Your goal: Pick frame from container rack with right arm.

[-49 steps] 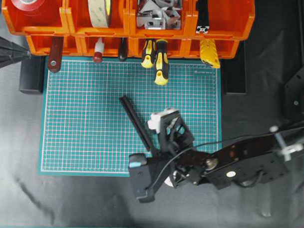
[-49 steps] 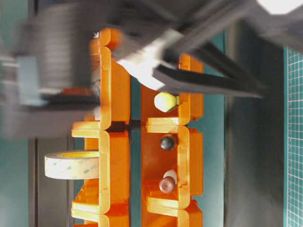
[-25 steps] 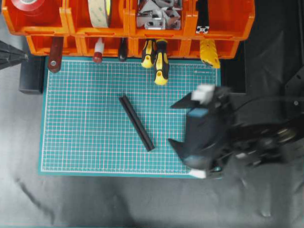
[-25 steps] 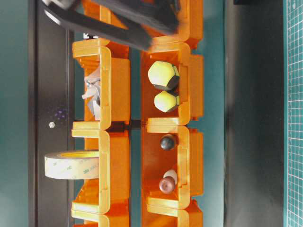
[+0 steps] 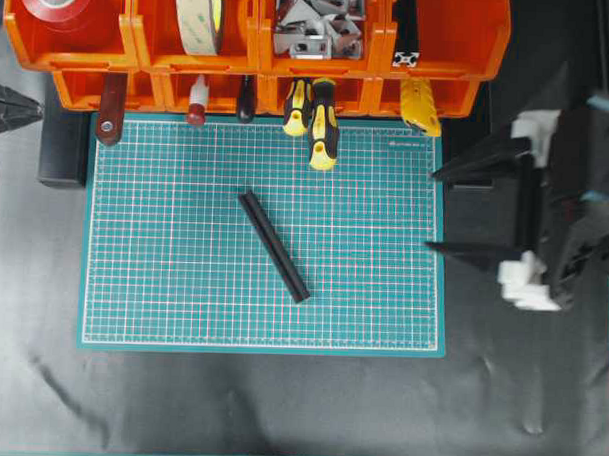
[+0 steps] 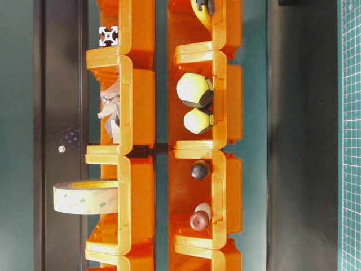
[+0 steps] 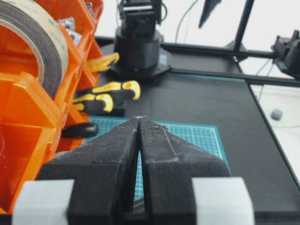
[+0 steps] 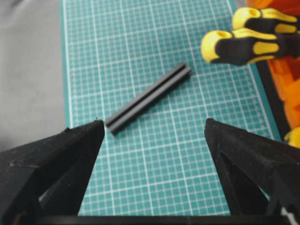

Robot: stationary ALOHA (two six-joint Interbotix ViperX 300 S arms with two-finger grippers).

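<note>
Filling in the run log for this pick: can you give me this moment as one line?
frame: flat on mat | another bar in rack | right end effector: open, empty | left end effector: shut

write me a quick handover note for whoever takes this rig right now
Right gripper: open, empty, off the mat's right edge.
Left gripper: shut, empty, parked by the container rack.
One frame lies diagonally on the green mat, untouched by either arm. Another frame sits in the rack's upper right bin in the overhead view.
Done: one frame appears picked and set down.
Left: apparently nothing, unless the second frame is wanted.
</note>
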